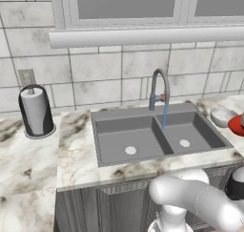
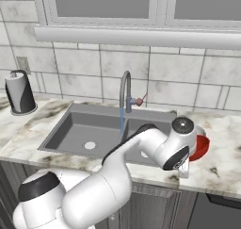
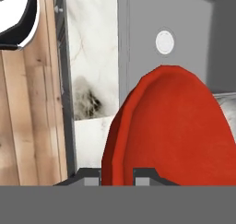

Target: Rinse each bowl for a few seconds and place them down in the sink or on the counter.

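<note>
- Water runs in a thin blue stream from the arched faucet [image 1: 159,88] at the divider between the two basins of the sink [image 1: 157,112]; both base views show it.
- The red bowl [image 2: 202,147] sits at the right of the sink, over the counter [image 2: 221,164] edge, with the robot's wrist in front of it in the right base view.
- From the left base view only a sliver of that red bowl shows at the right border, just right of the sink.
- The left base view alone gives the pale mottled bowl [image 1: 222,115], resting on the counter just right of the sink, touching or nearly touching the red one.
- The hand view brings the red bowl close: its rim runs down between the two fingertips [image 3: 143,174] of the gripper [image 3: 117,176], which look closed on the rim, one tip either side.
- Past the bowl in that view lies a sink basin with its round pale drain [image 3: 165,42].
- A paper towel roll in a dark holder [image 1: 35,111] stands on the counter well left of the sink.
</note>
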Motion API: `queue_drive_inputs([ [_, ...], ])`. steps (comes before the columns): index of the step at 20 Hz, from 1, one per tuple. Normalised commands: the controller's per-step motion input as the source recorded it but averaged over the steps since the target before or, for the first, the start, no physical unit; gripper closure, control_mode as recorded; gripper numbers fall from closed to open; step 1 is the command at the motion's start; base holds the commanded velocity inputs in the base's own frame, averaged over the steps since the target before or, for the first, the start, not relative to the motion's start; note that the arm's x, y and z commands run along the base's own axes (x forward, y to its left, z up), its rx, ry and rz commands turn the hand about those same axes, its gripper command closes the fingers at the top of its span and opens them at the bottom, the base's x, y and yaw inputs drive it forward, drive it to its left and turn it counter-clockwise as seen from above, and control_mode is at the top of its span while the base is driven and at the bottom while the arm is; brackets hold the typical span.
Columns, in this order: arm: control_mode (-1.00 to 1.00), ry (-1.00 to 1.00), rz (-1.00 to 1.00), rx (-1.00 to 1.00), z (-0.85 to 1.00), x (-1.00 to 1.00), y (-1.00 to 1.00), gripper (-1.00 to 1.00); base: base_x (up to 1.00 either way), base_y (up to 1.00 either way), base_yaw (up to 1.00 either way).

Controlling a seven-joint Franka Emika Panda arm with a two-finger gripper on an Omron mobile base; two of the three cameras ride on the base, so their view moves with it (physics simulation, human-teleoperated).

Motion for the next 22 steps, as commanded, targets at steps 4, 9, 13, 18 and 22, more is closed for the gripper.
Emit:
queue_drive_inputs([
  [4, -1.0, 0.0, 0.0, 0.0, -0.11, 0.01, -0.2, 1.0, 0.0, 0.0, 0.0],
  [9, -1.0, 0.0, 0.0, 0.0, -0.14, 0.08, -0.11, 1.0, 0.0, 0.0, 0.0],
  [13, -1.0, -0.01, 0.0, 0.0, -0.09, 0.04, -0.13, 1.0, 0.0, 0.0, 0.0],
  [18, -1.0, 0.0, 0.0, 0.0, -0.11, 0.0, -0.12, 1.0, 0.0, 0.0, 0.0],
  [22, -1.0, 0.0, 0.0, 0.0, -0.14, 0.0, -0.13, 1.0, 0.0, 0.0, 0.0],
])
